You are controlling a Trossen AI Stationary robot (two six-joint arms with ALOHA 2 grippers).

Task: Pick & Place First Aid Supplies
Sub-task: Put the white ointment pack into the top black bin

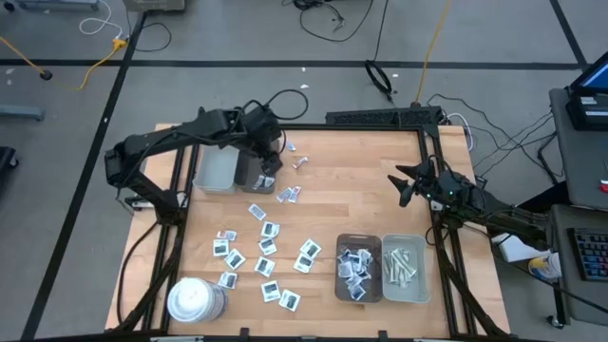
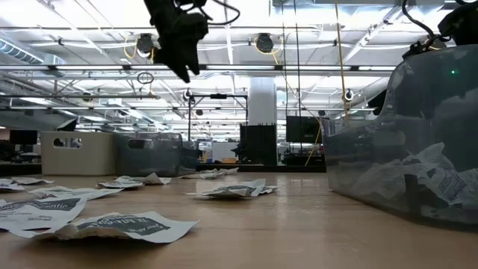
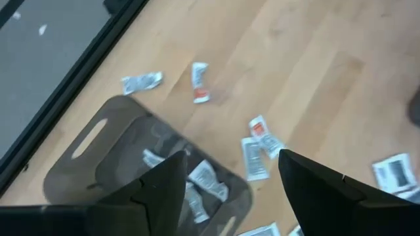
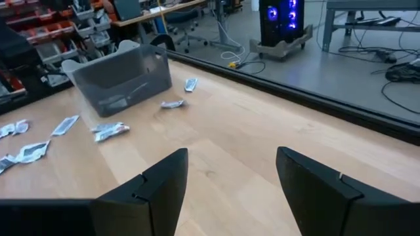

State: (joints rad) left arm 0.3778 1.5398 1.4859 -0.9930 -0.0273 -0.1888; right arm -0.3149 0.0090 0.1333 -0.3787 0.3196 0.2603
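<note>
Hovering over the far left of the pale wooden slatted tabletop, my left gripper hangs above a dark translucent plastic tray, fingers spread apart with nothing between them. A few white packets lie inside that tray already, and a lighter grey tray sits right beside it. Out on the right edge of the table, my right gripper waits in the air, jaws apart and empty too.

Across the middle of the wood, the small flat square white packets with dark-blue print lie scattered loose, well spread. A few narrow wrapped strips with red marks rest just beyond the dark tray.

Near the front edge stand two more trays side by side: a brown tray heaped with packets and a grey tray holding pale strips. A large white round cylinder stands at the front left corner.

Around the table runs grey floor with black tape lines and trailing cables. From table height, the hall behind shows white ceiling beams, hanging lights and dark equipment racks.
</note>
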